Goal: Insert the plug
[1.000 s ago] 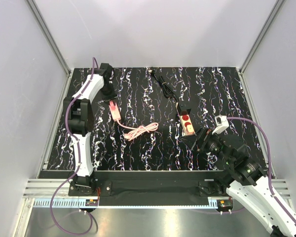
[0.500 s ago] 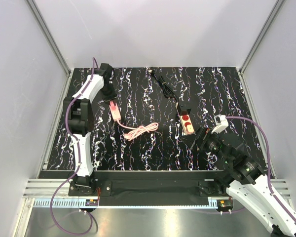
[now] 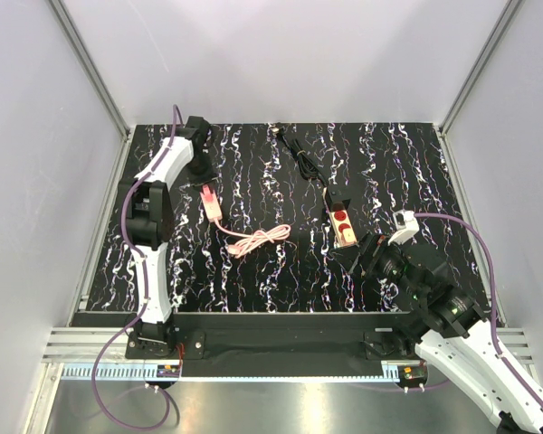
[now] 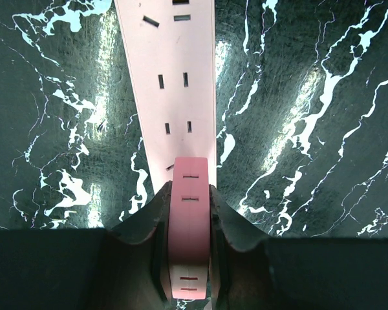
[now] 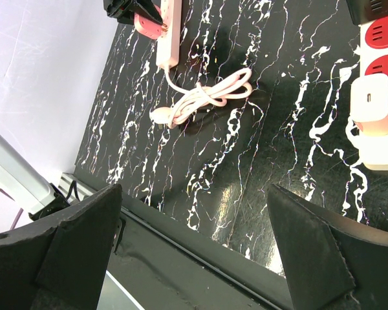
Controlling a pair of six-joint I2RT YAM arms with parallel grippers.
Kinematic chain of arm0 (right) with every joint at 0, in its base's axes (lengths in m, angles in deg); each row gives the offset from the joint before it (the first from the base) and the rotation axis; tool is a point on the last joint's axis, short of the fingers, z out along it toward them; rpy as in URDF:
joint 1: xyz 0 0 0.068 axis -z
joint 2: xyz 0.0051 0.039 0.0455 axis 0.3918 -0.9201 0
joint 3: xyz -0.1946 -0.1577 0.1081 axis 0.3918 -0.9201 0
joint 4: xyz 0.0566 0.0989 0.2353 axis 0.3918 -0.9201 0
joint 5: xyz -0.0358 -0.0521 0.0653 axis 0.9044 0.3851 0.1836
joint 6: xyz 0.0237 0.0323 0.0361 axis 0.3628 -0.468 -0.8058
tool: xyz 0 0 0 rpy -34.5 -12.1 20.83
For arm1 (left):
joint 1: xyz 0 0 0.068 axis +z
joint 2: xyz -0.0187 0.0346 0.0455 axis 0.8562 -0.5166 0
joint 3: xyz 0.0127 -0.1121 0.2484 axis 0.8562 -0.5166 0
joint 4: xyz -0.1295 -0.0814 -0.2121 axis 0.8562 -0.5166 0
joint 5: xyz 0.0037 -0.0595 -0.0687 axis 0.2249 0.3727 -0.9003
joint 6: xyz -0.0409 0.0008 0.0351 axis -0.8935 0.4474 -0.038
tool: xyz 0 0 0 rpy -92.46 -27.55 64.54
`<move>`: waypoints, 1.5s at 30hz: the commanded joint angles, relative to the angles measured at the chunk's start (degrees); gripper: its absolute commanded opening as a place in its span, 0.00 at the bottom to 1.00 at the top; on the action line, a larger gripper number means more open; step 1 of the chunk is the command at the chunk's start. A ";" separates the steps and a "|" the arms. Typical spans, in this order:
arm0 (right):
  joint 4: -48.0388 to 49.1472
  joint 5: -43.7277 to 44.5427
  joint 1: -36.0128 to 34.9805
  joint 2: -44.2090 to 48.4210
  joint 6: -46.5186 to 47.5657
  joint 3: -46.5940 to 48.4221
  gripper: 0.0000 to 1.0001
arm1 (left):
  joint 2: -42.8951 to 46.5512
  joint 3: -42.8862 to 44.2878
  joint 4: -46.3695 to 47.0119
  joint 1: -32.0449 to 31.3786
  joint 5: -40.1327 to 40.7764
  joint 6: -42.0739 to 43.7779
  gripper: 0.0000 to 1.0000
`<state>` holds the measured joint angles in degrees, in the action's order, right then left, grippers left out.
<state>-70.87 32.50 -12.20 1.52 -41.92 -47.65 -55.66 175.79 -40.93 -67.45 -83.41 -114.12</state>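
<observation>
A pale pink power strip (image 3: 214, 206) lies on the black marbled table at the left; it also shows in the left wrist view (image 4: 174, 84). My left gripper (image 3: 202, 174) is shut on a separate deeper pink plug at its far end (image 4: 189, 219); in the left wrist view the gripper (image 4: 189, 194) has a finger on each side of that plug. The strip's pink cable (image 3: 258, 240) lies coiled mid-table, with the plug (image 5: 160, 115) at its end. My right gripper (image 5: 197, 252) is open and empty above the near right of the table (image 3: 366, 258).
A white strip with red sockets (image 3: 343, 224) lies right of centre, with a white charger (image 5: 370, 97) plugged into it. A black cable (image 3: 303, 158) runs from it to the back. White walls stand on three sides, and a black rail (image 3: 281, 325) runs along the near edge.
My right arm has not visibly moved. The left arm and the pink strip have not visibly moved.
</observation>
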 commanded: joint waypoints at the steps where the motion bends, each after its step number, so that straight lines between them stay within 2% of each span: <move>1: 1.00 1.12 -0.24 0.42 0.75 1.21 1.00 | 1.15 0.15 -2.58 -0.23 0.97 -0.13 0.00; 16: 0.91 1.30 -0.33 0.86 0.75 0.68 1.00 | 2.29 4.72 -4.17 -0.67 5.62 0.40 0.00; 27: 0.82 1.21 -0.24 0.68 0.57 0.33 1.00 | 0.80 4.90 -5.31 -0.14 -2.99 1.02 0.00; 45: 0.03 1.38 -0.33 1.39 1.19 0.51 1.00 | -1.40 5.16 -5.48 0.03 0.88 1.28 0.00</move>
<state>-71.55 32.52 -12.20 2.31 -41.90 -47.65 -56.03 178.60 -46.13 -67.78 -84.15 -113.62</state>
